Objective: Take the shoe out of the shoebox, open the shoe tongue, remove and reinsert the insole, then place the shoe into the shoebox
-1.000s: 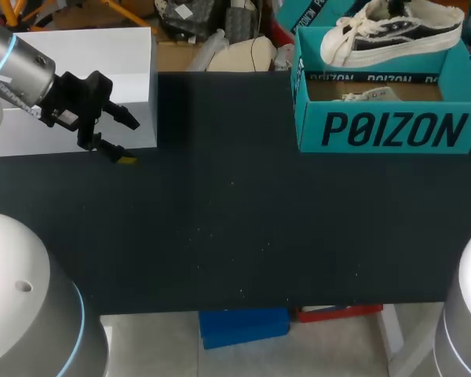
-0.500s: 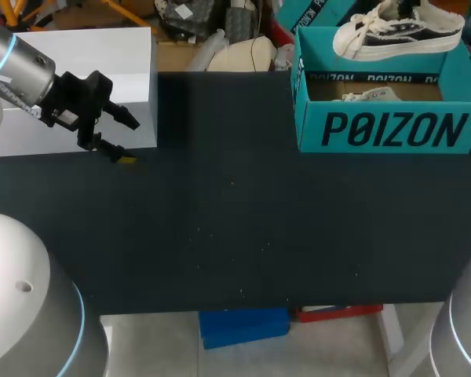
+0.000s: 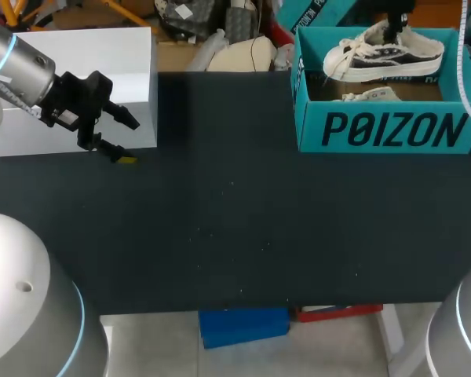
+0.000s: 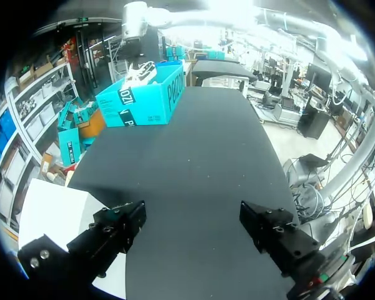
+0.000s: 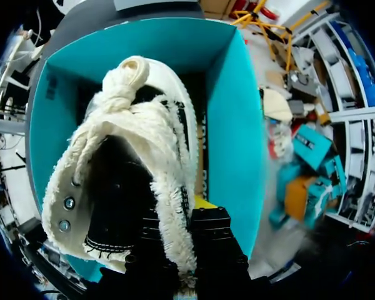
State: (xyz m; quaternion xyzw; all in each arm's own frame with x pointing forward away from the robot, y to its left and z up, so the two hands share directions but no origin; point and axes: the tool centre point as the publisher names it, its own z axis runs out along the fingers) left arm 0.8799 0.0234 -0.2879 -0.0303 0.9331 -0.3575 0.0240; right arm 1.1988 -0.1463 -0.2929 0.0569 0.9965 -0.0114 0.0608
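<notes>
A black-and-cream sneaker [image 3: 385, 53] hangs in the mouth of the teal shoebox [image 3: 381, 129] at the table's far right, toe pointing left. My right gripper [image 3: 393, 30] comes down from above and is shut on the frayed side edge of the sneaker's opening. In the right wrist view the sneaker [image 5: 137, 162] hangs below that gripper [image 5: 178, 247], with the shoebox walls [image 5: 237, 144] around it. A second shoe [image 3: 366, 95] lies on the box floor. My left gripper [image 3: 114, 137] stands open and empty at the far left. In its own view the black fingers [image 4: 115, 228] are wide apart, and the shoebox [image 4: 144, 100] is far ahead.
A white box [image 3: 78, 71] stands at the back left, right behind my left gripper, and shows beside its finger as the white box [image 4: 56, 212] in the left wrist view. The black tabletop [image 3: 243, 220] stretches between the two boxes.
The right gripper has lowered the sneaker from above the shoebox rim down into its opening. The left arm has not moved.
</notes>
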